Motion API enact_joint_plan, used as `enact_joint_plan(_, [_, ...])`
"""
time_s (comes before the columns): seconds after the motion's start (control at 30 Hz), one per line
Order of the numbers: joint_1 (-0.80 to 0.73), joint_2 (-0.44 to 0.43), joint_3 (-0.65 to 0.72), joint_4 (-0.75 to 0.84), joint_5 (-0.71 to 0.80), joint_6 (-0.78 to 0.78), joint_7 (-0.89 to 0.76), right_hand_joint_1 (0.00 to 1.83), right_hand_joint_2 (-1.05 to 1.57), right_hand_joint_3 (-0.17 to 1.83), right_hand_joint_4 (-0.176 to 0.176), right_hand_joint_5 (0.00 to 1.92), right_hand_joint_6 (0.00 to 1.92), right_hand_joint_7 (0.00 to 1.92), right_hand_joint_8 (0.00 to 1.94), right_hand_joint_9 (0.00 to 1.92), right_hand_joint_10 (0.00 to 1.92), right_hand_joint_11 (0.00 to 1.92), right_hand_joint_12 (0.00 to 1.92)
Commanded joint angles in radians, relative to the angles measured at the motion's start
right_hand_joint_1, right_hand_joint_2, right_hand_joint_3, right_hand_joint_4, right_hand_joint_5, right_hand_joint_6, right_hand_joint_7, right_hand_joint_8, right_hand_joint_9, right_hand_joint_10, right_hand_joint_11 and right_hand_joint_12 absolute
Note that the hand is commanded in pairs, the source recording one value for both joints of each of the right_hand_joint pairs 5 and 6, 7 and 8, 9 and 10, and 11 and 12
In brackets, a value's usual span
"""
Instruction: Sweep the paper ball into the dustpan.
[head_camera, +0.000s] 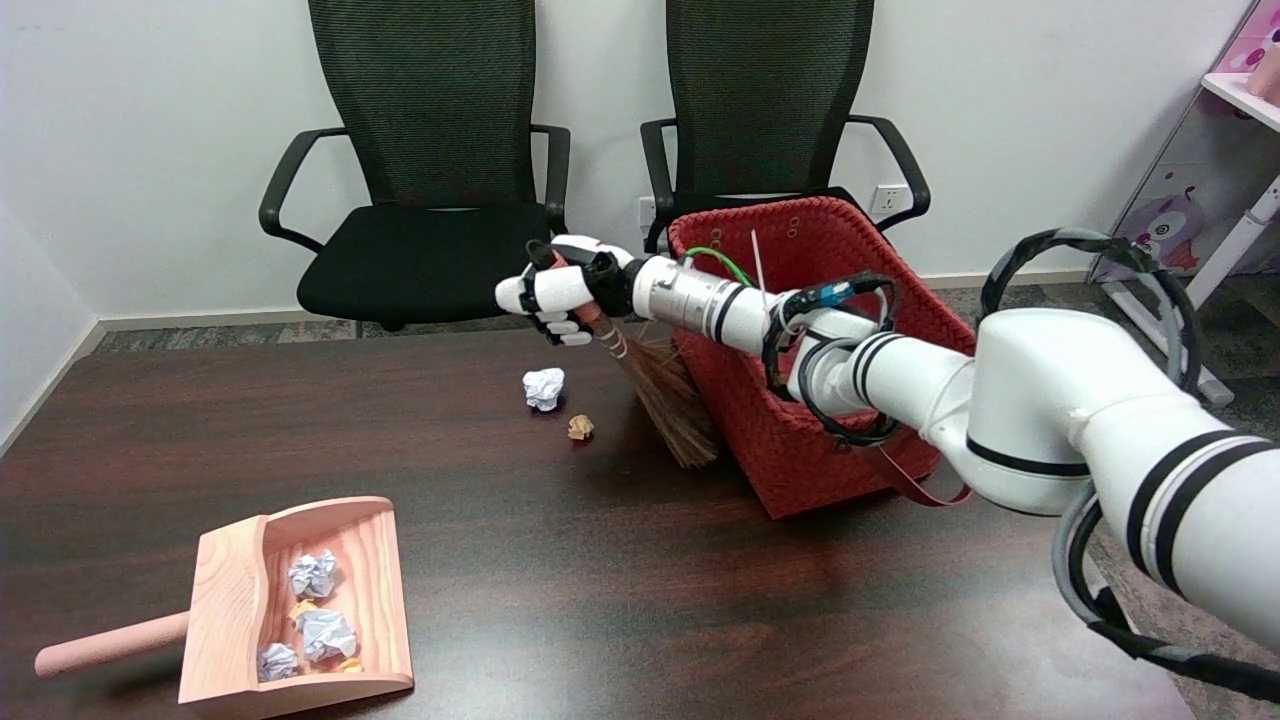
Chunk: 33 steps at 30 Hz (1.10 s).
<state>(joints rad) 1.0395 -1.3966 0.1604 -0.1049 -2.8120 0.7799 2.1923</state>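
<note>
- Dark wood-grain table (620, 600) filled the scene, smooth and slightly glossy; pale wall and two black mesh office chairs (435, 170) stood behind it.
- Nearest the camera, well below and left of the hand: a pale wooden dustpan (375, 570) with a round peg handle, its open mouth facing the right. Several crumpled white and tan scraps already lay inside.
- Further in, just below the hand: white paper ball (544, 388), tightly crumpled, resting on the table. A smaller tan paper scrap (580, 428) lay just beside it.
- Right hand (565, 290) was closed around the handle of a small broom (665, 400); stiff brown straw bristles slanted down to the hand's right, tips close to the table.
- Behind the forearm: red woven basket (800, 400), tilted.
- Judged step: broom in hand, stroke not begun. Next move likely calls for bringing the bristles behind the ball's far side, then dragging toward the pan mouth, a long diagonal pull.
</note>
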Motion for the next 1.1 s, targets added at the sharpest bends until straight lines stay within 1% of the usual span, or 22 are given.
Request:
enact_joint_plan(0.03, [-0.017, -0.057, 0.002, -0.026, -0.004, 0.041, -0.008, 0.93, 1.05, 1.83, -0.033, 1.92, 1.92, 1.92, 1.92, 1.92, 1.92, 1.92, 1.92])
enact_joint_plan(0.27, [-0.003, -0.081, 0.027, -0.054, -0.004, 0.091, -0.008, 0.93, 1.04, 1.83, -0.034, 1.92, 1.92, 1.92, 1.92, 1.92, 1.92, 1.92, 1.92])
enact_joint_plan(0.57, [-0.047, -0.087, 0.14, -0.123, -0.003, 0.099, 0.005, 0.93, 1.04, 1.83, -0.03, 1.92, 1.92, 1.92, 1.92, 1.92, 1.92, 1.92, 1.92])
enact_joint_plan(0.63, [-0.064, -0.085, 0.158, -0.141, 0.004, 0.096, 0.034, 0.94, 1.05, 1.8, -0.027, 1.92, 1.92, 1.92, 1.92, 1.92, 1.92, 1.92, 1.92])
enact_joint_plan(0.8, [-0.104, -0.073, 0.151, -0.176, 0.081, 0.096, 0.23, 0.94, 1.07, 1.74, -0.026, 1.92, 1.92, 1.92, 1.92, 1.92, 1.92, 1.92, 1.92])
enact_joint_plan(0.9, [-0.122, -0.055, 0.154, -0.207, 0.094, 0.096, 0.33, 0.94, 1.09, 1.71, -0.027, 1.92, 1.92, 1.92, 1.92, 1.92, 1.92, 1.92, 1.92])
enact_joint_plan(0.97, [-0.129, -0.04, 0.16, -0.233, 0.1, 0.092, 0.342, 0.94, 1.09, 1.7, -0.028, 1.92, 1.92, 1.92, 1.92, 1.92, 1.92, 1.92, 1.92])
enact_joint_plan(1.1, [-0.131, 0.005, 0.129, -0.323, 0.166, 0.065, 0.342, 0.94, 1.11, 1.67, -0.03, 1.92, 1.92, 1.92, 1.92, 1.92, 1.92, 1.92, 1.92])
